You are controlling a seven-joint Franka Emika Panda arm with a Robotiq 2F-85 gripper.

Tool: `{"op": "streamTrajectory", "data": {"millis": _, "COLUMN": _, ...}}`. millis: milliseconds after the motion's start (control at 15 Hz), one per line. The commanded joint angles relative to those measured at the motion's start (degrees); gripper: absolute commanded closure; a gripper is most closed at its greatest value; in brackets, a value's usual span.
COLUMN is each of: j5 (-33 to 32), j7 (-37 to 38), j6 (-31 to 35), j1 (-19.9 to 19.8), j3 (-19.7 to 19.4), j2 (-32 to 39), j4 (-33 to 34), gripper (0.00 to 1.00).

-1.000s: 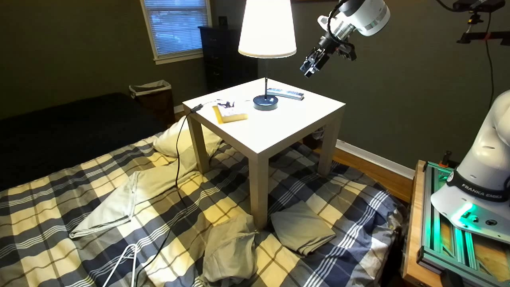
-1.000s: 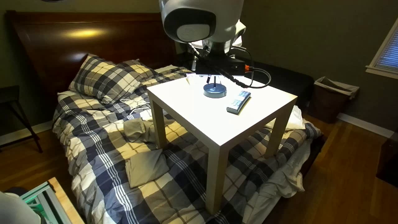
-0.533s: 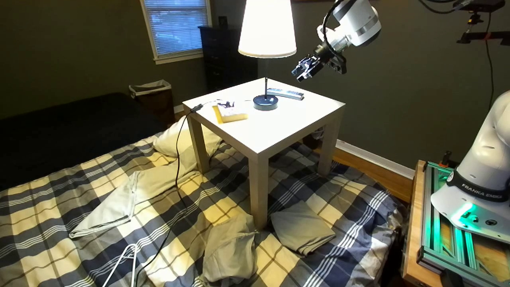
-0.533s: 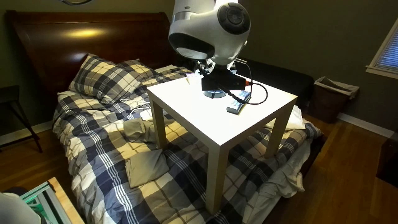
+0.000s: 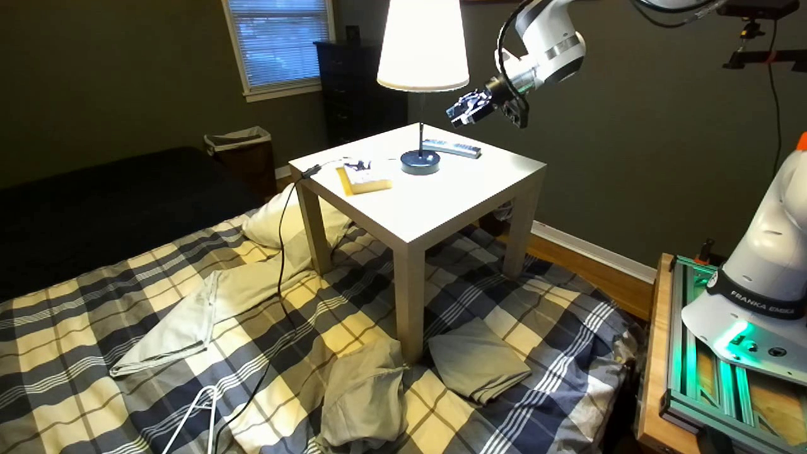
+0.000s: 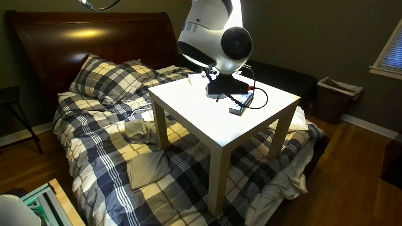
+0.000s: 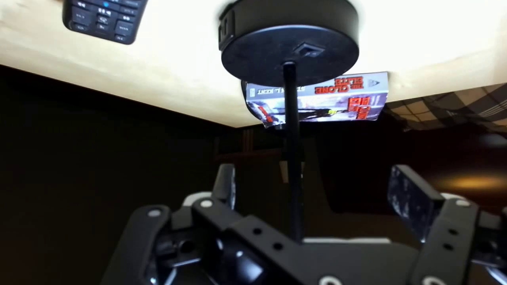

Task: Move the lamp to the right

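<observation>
The lamp [image 5: 423, 47] stands upright on the small table, its white shade lit, with a thin dark stem and round base [image 5: 420, 162]. In an exterior view the arm hides most of it and only part of the base [image 6: 212, 95] shows. In the wrist view the base [image 7: 291, 49] is at the top and the stem runs down between the finger pads. My gripper [image 5: 455, 118] is open, below the shade's rim and beside the stem. In the wrist view the gripper [image 7: 313, 174] shows its pads wide apart, with neither seen touching the stem.
The white table [image 5: 454, 195] stands on a plaid bed. A remote [image 6: 241, 105] lies near the lamp base, also at upper left in the wrist view [image 7: 103, 19]. A thick paperback [image 5: 369, 180] lies on the base's other side. A black cord [image 5: 282, 252] hangs off the table.
The arm and gripper have moved closer to the lamp's stem. The gripper has tilted flatter. The lamp has not moved.
</observation>
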Motion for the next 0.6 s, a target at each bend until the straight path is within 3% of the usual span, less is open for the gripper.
{"op": "streamTrajectory", "data": {"millis": 0, "j5": 7.7, "j7": -5.7, "j6": -1.3, "j1": -1.1, "j3": 1.5, "j2": 3.7, "j4": 3.3, "gripper": 0.00}}
{"op": "streamTrajectory", "data": {"millis": 533, "j5": 15.8, "j7": -11.4, "j6": -6.0, "j1": -0.9, "j3": 2.5, "j2": 8.4, "j4": 7.0, "gripper": 0.00}}
